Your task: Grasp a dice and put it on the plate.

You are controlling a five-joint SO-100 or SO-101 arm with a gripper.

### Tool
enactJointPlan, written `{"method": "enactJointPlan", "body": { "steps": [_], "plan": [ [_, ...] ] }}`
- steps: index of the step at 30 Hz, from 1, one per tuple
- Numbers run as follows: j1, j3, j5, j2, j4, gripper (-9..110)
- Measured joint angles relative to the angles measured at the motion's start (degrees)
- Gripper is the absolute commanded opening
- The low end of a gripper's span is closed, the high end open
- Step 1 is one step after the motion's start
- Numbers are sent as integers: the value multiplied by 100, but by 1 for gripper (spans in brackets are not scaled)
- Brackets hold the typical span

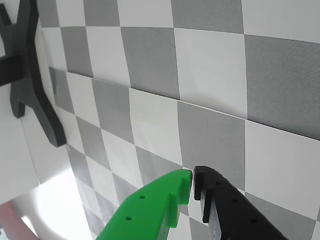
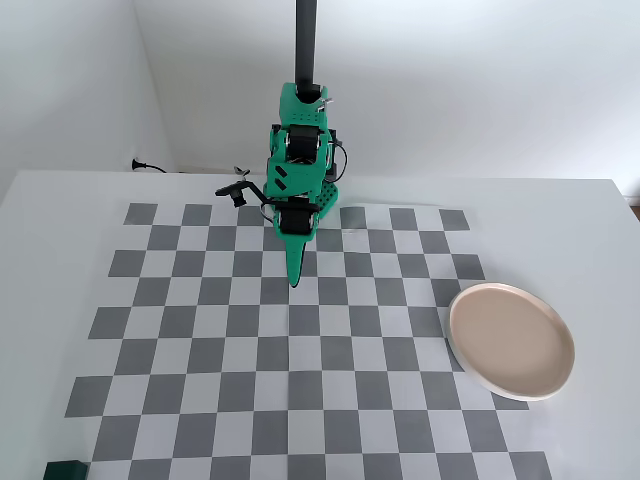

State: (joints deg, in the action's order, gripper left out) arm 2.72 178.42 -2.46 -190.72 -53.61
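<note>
the tool (image 1: 193, 181) is hanging over the checkered worktop (image 2: 200, 330), jaws apparently together, gripping nothing. the dice (image 2: 66, 470) is sitting at the near-left corner, well apart from the plate (image 2: 511, 340).

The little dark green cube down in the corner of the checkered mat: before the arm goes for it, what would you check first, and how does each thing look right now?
1. Small dark green cube in sight: ok, at the mat's lower left corner in the fixed view.
2. Nothing on or against the cube: ok.
3. Round beige-pink plate empty: ok.
4. Gripper free: ok, its jaws hold nothing.
5. Jaws open enough: not ok, tips almost together.
6. Gripper near the cube: not ok, far across the mat.
</note>
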Motion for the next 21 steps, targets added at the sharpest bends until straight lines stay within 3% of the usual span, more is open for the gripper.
{"method": "enactJointPlan", "body": {
  "steps": [7,8,10,15,21],
  "plan": [
    [-26,0,35,0,-18,-4],
    [-70,0,53,0,-35,2],
    [-53,0,26,0,-35,-4],
    [-53,0,246,0,-35,-4],
    [105,0,1397,0,70,-4]
  ]
}}
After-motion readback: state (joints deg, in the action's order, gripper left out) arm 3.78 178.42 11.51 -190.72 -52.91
